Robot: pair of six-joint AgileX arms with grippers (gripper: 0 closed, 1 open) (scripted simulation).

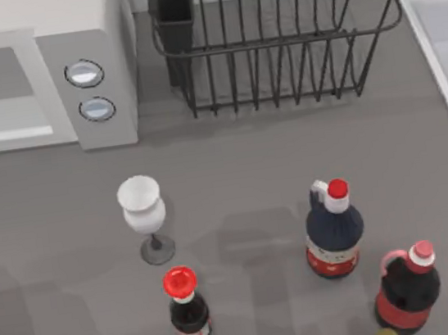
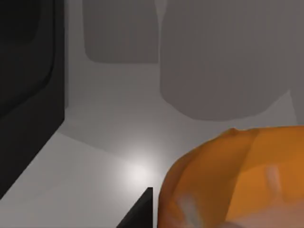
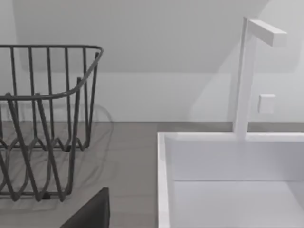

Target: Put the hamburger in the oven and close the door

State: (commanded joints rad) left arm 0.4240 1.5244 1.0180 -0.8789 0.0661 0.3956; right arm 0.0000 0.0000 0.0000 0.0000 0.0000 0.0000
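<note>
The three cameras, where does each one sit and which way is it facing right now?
Top view: above the grey table, looking down on the white boxy oven, black wire dish rack, white wine glass and dark bottles.
Left wrist view: on the left arm, facing a pale grey enclosure, the orange-tan round hamburger close by; a dark finger tip shows.
Right wrist view: on the right arm, facing the rack and white sink.
Shared: rack.

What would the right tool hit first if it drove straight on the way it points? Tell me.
Probably the white square sink basin beside the dark wire dish rack; its near rim lies just ahead of the right tool's dark finger, though depth is unclear.
</note>
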